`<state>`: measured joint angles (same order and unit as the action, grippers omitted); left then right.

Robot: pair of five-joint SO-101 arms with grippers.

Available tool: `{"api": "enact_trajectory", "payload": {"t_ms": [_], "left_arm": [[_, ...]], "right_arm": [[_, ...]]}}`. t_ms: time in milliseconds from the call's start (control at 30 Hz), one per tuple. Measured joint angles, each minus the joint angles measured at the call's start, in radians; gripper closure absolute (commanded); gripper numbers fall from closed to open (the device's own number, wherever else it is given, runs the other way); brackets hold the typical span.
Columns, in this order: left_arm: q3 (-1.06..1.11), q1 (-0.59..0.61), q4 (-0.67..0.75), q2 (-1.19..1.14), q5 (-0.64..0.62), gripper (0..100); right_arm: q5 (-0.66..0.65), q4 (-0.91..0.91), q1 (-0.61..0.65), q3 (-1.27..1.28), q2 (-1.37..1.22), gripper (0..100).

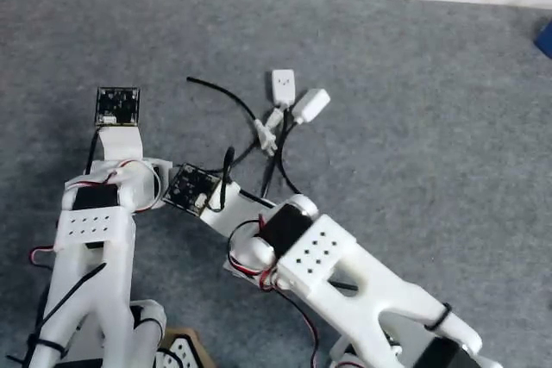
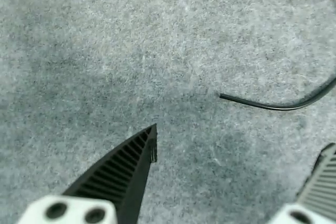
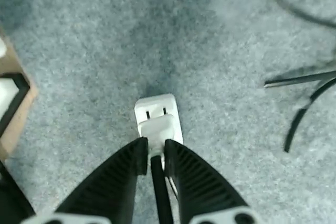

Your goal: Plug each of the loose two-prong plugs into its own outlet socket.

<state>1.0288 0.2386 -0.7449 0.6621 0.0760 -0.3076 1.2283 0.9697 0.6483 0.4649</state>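
The right end effector (image 3: 155,145) is pressed together on the rear of a white plug (image 3: 157,128), its two black ribbed fingers (image 3: 118,177) flanking the spot where the plug's black cord (image 3: 161,192) leaves the body. The plug lies directly ahead of the fingertips and touches a white socket block (image 3: 156,107) that rests on the grey counter (image 3: 210,51). Two dark slots show on the block's face just beyond the plug's nose. Whether the prongs are seated in the block cannot be told. A brown-edged object (image 3: 13,95) sits at the side of this view, well apart from the block, and loose black cables (image 3: 299,116) lie on the opposite side.

The left end effector (image 2: 241,140) is spread wide above bare counter (image 2: 105,51), with one ribbed finger (image 2: 128,174) on each side of the view. The cut end of a black cable (image 2: 273,106) lies on the counter just ahead of the gap, touching neither finger.

In the high view, another white outlet socket (image 1: 283,85) lies flat with its slots facing up. A white adapter block (image 1: 310,106) lies tilted just beside it, and a loose white two-prong plug (image 1: 267,133) lies just beside them, nearer the arms, among crossing black cords (image 1: 220,96). This cluster lies ahead of the right arm (image 1: 319,256).
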Motion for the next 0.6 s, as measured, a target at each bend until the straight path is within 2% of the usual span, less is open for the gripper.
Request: {"api": "enact_trajectory", "payload": {"t_ms": [267, 600], "left_arm": [[0.0, 0.0, 0.0, 0.0, 0.0, 56], [0.0, 0.046, 0.0, 0.0, 0.0, 56]], "right_arm": [[0.0, -0.041, 0.0, 0.0, -0.052, 99.2], [0.028, -0.048, 0.075, -0.002, -0.064, 99.2]]}}
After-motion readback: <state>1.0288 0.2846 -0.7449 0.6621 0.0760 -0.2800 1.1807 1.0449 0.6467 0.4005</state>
